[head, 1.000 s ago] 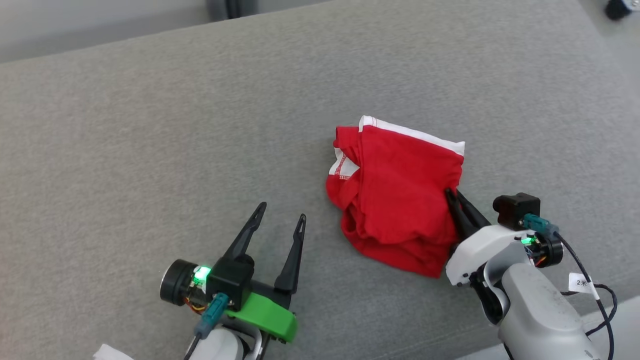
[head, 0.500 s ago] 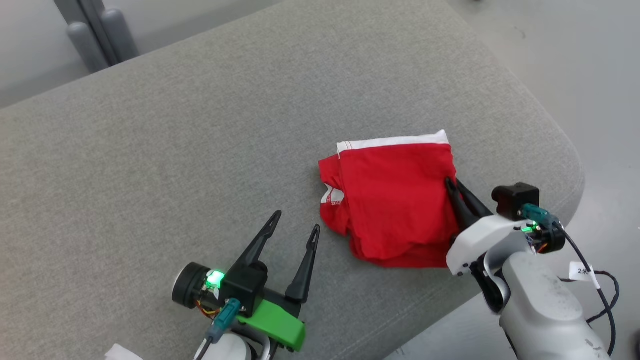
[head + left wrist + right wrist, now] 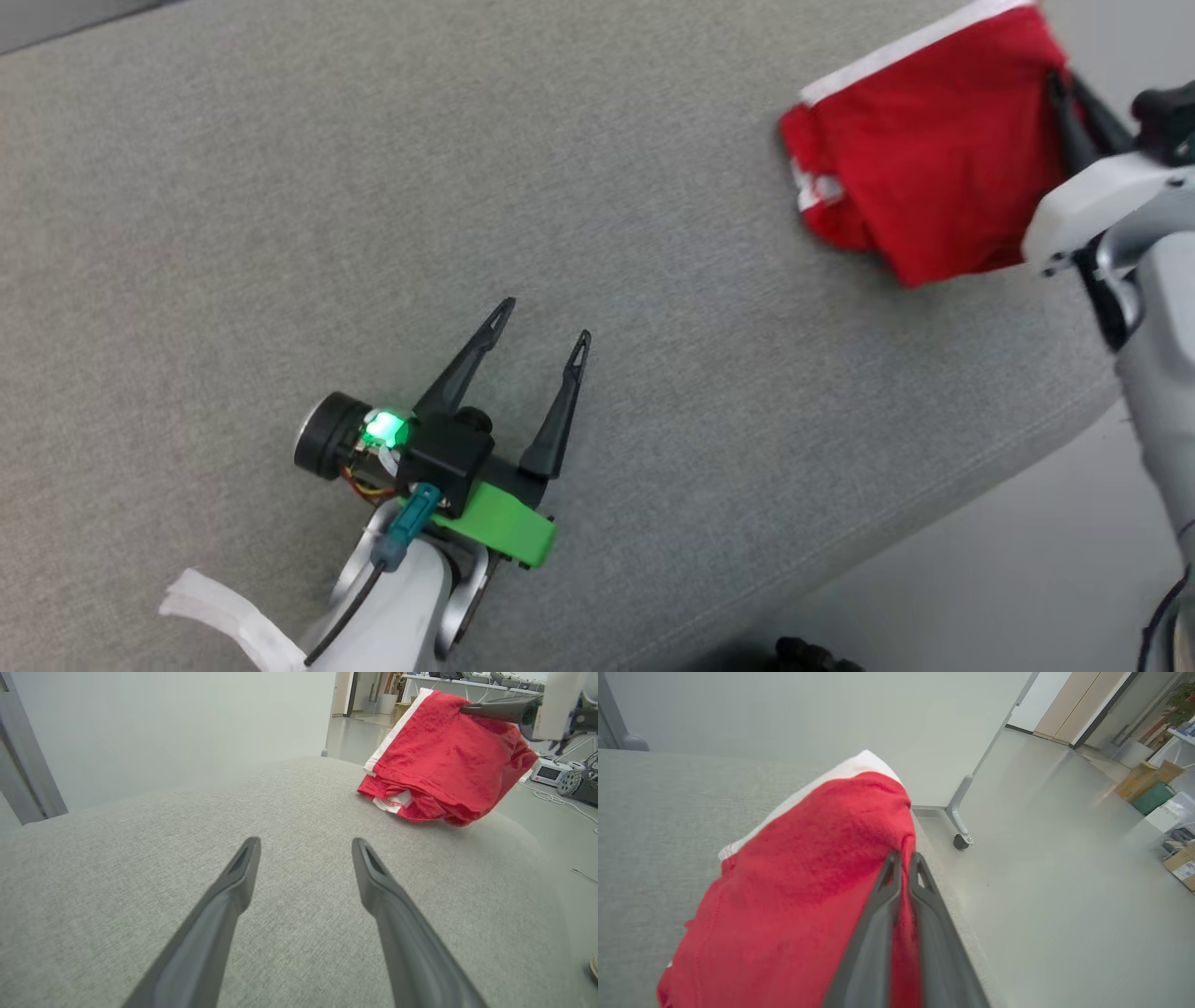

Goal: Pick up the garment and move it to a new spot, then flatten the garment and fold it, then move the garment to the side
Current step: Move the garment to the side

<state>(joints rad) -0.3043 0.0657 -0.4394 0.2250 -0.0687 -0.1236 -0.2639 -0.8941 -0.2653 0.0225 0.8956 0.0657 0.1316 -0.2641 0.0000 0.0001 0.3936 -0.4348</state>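
Right tool (image 3: pixel 1062 84) pinches the right edge of the folded red garment (image 3: pixel 924 159), which hangs over the cushion's (image 3: pixel 467 140) far right corner. Left tool (image 3: pixel 546 317), spread and empty, sits well apart at near left.

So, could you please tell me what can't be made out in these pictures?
- Head view: the garment has its top corner cut off by the top edge.
- Right wrist view: the fingers of the right gripper hide the cloth they pinch.
- Head view: a dark object at the bottom edge is cut off, unidentifiable.
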